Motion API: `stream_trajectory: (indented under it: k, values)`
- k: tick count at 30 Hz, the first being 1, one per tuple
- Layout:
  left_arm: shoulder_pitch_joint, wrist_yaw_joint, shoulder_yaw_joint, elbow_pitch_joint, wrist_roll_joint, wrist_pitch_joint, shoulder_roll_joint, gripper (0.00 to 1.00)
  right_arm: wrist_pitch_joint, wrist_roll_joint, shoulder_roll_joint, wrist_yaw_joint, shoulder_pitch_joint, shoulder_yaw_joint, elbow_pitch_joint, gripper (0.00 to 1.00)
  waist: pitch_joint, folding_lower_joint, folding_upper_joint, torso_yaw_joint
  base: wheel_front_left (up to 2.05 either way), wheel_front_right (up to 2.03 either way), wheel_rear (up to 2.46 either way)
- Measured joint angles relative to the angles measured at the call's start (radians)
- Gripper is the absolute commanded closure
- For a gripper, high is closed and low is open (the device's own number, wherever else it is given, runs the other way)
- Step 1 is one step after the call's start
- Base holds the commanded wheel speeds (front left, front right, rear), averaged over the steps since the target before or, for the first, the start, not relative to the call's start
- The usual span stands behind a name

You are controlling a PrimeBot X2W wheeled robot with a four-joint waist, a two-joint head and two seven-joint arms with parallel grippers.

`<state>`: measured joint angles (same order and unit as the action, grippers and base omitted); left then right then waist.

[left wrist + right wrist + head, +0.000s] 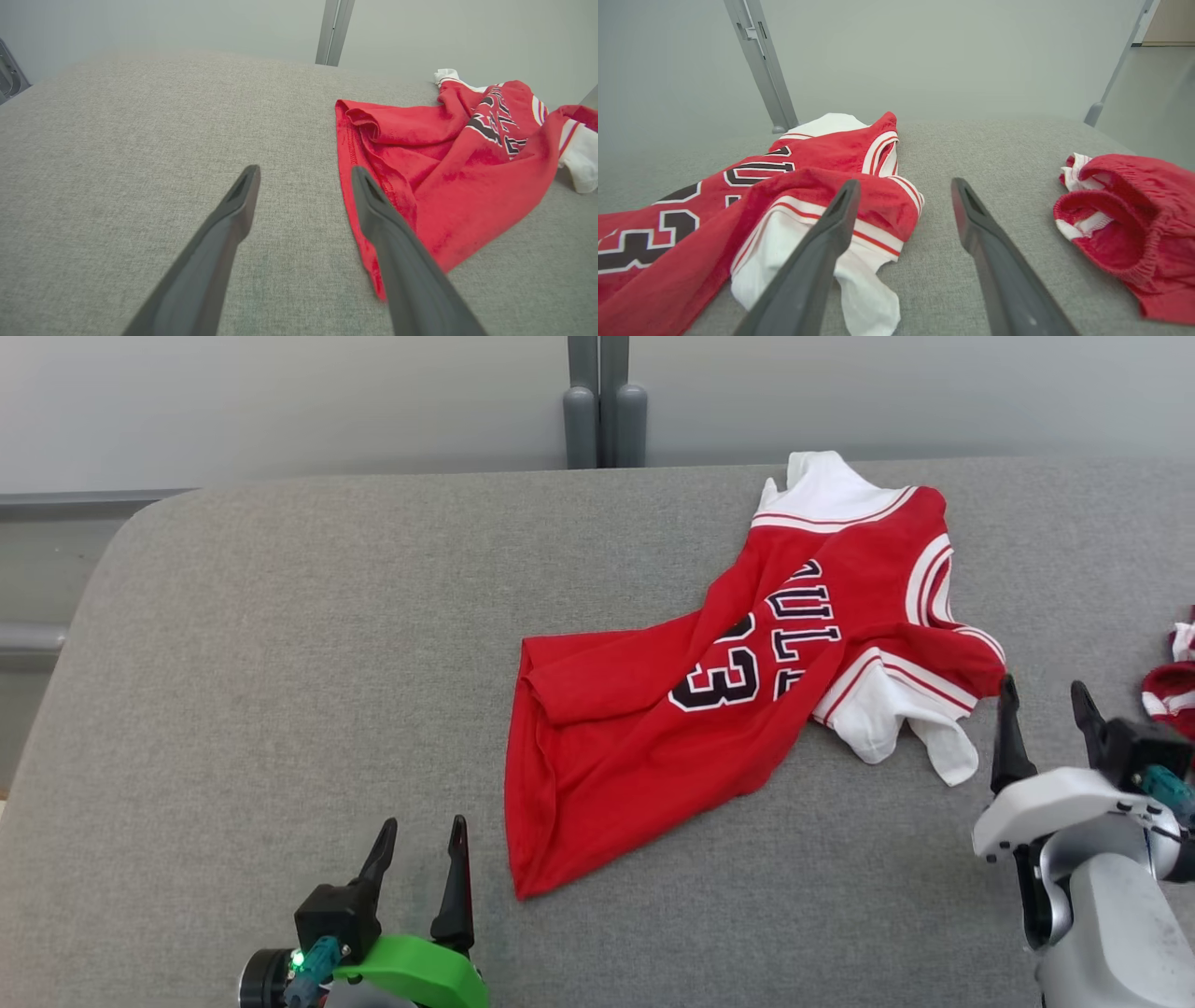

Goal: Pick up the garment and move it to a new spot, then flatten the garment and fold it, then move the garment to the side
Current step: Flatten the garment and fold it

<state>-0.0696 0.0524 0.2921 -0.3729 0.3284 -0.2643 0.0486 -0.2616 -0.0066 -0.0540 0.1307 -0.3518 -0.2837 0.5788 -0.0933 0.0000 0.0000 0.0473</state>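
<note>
Viewing: I saw the jersey (653, 728) crumpled on the table (280, 663).
Left gripper (423, 821): stood spread, empty.
Right gripper (1043, 683): stood spread, beside the sleeve (887, 728).

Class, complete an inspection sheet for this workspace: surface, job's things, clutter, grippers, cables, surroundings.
Surface: grey fabric-covered table.
Job's things: red jersey, crumpled, neither flat nor folded.
Clutter: red shorts bunched at the right, apart from the jersey.
Grippers: left gripper open near the jersey's hem; right gripper open beside its white sleeve; both hold nothing.
Cables: teal connector at the left gripper's base.
Surroundings: pale wall, grey post behind the table.
</note>
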Motion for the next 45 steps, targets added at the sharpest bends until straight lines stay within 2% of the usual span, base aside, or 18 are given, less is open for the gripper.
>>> stream_trajectory:
  k: [5,12,22,38,45]
  values:
    - [0.021,0.0,-0.012,0.011,-0.015,0.0,0.0,0.0,0.0,0.054,0.002,0.0,0.107,0.006,-0.076,0.0,0.021,0.0,0.0,-0.029,0.0,0.0,0.0]
    - [0.06,0.003,-0.03,0.024,-0.041,0.0,0.0,0.0,0.0,0.122,0.003,0.0,0.181,0.032,-0.09,0.0,0.054,0.0,0.0,-0.05,0.0,0.0,0.0]
    - [0.087,0.004,-0.031,0.033,-0.061,0.0,0.0,0.0,0.0,0.1,0.004,0.0,0.227,0.176,-0.118,0.0,0.086,0.0,0.0,-0.049,0.0,0.0,0.0]
    - [0.117,0.003,-0.03,0.04,-0.069,0.0,0.0,0.0,0.0,0.112,0.004,0.0,0.29,0.273,-0.133,0.0,0.123,0.0,0.0,-0.026,0.0,0.0,0.0]
    - [0.12,-0.002,-0.029,0.042,-0.072,0.0,0.0,0.0,0.0,0.126,0.005,0.0,0.296,0.282,-0.133,0.0,0.121,0.0,0.0,-0.02,0.0,0.0,0.0]
